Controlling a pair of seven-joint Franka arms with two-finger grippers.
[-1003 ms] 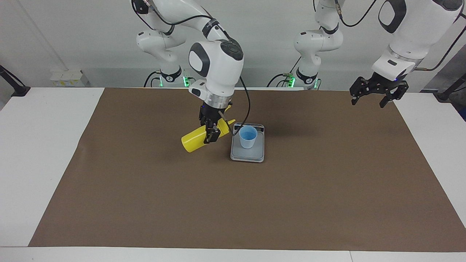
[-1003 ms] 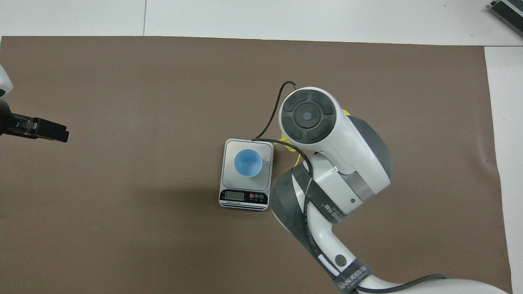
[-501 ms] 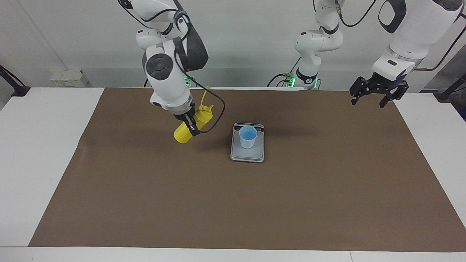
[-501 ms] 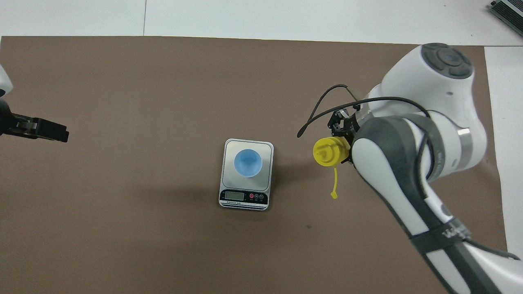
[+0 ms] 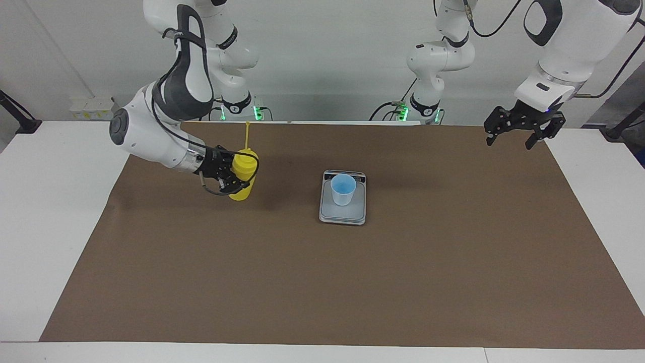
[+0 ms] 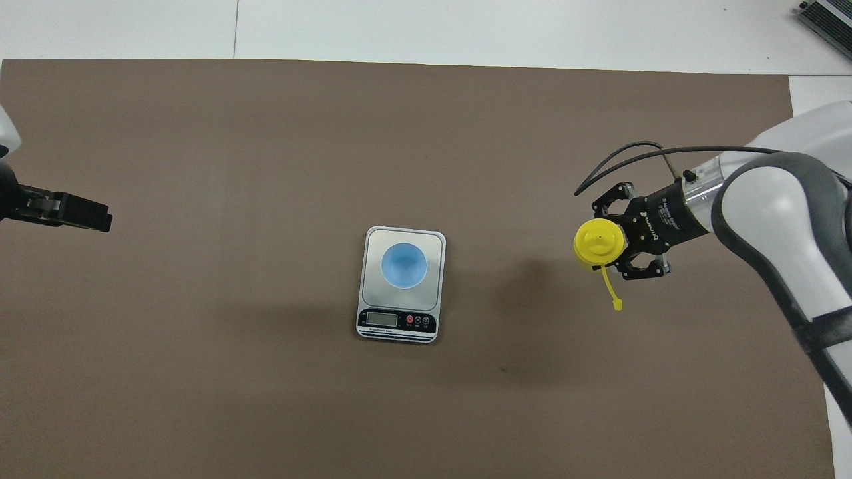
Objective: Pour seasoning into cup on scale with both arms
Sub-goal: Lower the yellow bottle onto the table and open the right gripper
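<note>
The yellow seasoning bottle [image 5: 243, 176] stands upright with its thin nozzle [image 5: 247, 135] pointing up, in the air above the mat toward the right arm's end, well apart from the scale. My right gripper [image 5: 236, 176] reaches in sideways and is shut on the bottle's body; the overhead view also shows this gripper [image 6: 609, 243] and the bottle [image 6: 597, 243]. The light blue cup [image 5: 343, 189] stands upright on the silver-grey scale [image 5: 342, 216] at mid-table; the cup [image 6: 404, 265] and the scale [image 6: 398, 320] also show from overhead. My left gripper [image 5: 519, 135] waits open and raised over the mat's edge at the left arm's end.
A brown mat [image 5: 322, 282] covers most of the white table [image 5: 55, 212]. The scale's dark display strip faces the robots. The right arm's black cable [image 6: 619, 156] loops above its wrist.
My right arm swung the bottle away from the cup toward its own end of the table and turned it from tilted to upright. The left arm, cup and scale have not moved.
</note>
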